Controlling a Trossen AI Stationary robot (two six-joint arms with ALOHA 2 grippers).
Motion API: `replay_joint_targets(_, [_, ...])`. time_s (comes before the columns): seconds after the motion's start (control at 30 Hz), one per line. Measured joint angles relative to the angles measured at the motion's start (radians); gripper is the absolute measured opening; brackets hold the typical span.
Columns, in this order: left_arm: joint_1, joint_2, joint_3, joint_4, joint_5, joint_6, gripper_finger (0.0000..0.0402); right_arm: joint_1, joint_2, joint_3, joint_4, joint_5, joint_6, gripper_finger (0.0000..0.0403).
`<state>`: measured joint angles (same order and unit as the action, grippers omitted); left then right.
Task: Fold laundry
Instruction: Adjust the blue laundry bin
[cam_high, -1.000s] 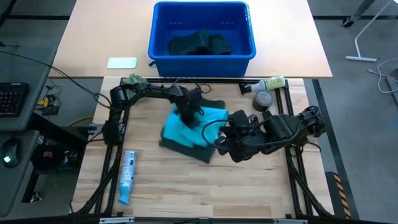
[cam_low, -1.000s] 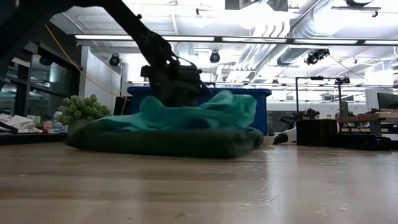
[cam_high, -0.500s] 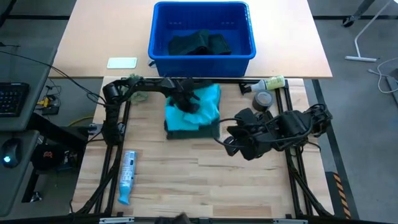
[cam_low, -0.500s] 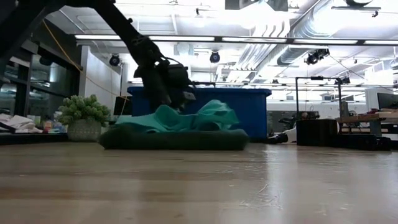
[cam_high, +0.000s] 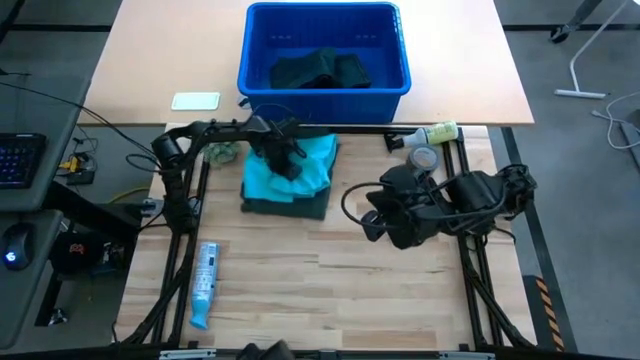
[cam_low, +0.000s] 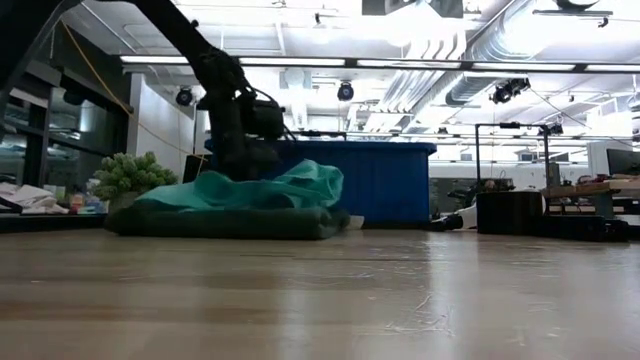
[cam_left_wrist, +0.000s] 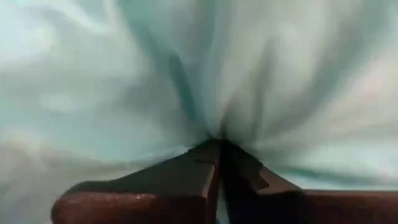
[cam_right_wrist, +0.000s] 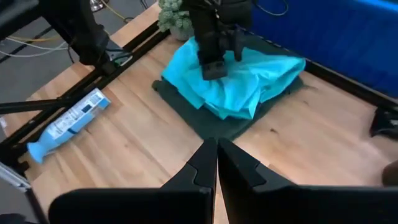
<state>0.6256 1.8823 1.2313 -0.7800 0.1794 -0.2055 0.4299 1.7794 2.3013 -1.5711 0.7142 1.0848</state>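
Wood-plank tabletop (cam_high: 330, 290), and just above centre in the high view sits the crumpled bright turquoise shirt (cam_high: 305, 165) on top of a flat dark green garment (cam_high: 300, 205). Left gripper (cam_high: 283, 160) is pressed down into the turquoise cloth, fingers pinched tight on a fold of it. Right gripper (cam_high: 375, 222) hangs off to the right, clamped shut, holding nothing. More dark cloth lies in the big blue plastic bin (cam_high: 325, 85) at top centre.

Two dark jointed arms, black looped cables along links; wedge-shaped dark jaws, matte finish.
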Motion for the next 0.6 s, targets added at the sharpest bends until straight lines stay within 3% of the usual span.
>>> replay_joint_targets(0.1, [-0.007, -0.05, 0.002, -0.024, 0.069, 0.046, 0.0003, -0.015, -0.003, 0.001, 0.005, -0.015, -0.041, 0.0])
replay_joint_targets(0.2, [-0.021, -0.102, 0.004, -0.06, 0.048, 0.117, 0.0014, -0.021, -0.009, 0.002, 0.007, -0.003, -0.067, 0.0])
replay_joint_targets(0.37, [-0.018, -0.192, 0.034, -0.075, 0.104, 0.109, 0.0062, -0.048, -0.01, 0.002, 0.001, 0.023, -0.092, 0.0006])
replay_joint_targets(0.47, [-0.016, -0.247, 0.105, -0.069, 0.118, 0.122, 0.0104, -0.093, -0.01, 0.002, 0.001, 0.054, -0.163, 0.0029])
replay_joint_targets(0.6, [0.009, -0.295, 0.237, -0.074, 0.024, 0.197, 0.0161, -0.204, -0.01, 0.002, 0.0, 0.074, -0.23, 0.0085])
